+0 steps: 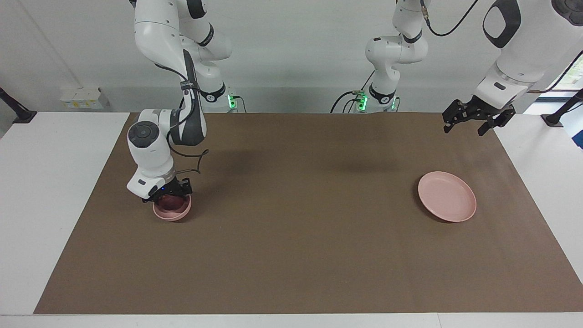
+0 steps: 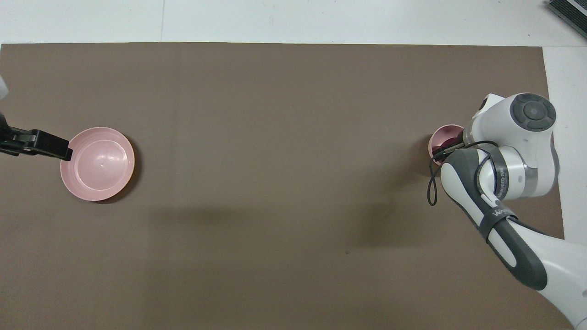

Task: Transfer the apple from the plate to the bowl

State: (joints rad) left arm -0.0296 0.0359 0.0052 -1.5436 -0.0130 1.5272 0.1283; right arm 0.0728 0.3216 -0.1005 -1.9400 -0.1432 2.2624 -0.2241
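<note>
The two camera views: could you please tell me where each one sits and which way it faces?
Facing view: high across the table, looking at both robots; shows most of the arms, right gripper in the bowl around the apple, left gripper raised.
Overhead view: above the robots' end, looking steeply down; shows the right arm's wrist and the left gripper's tip.
Shared: bowl, plate, brown mat.

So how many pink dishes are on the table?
2. The plate lies bare at the left arm's end; the bowl sits at the right arm's end, under the right gripper.
</note>
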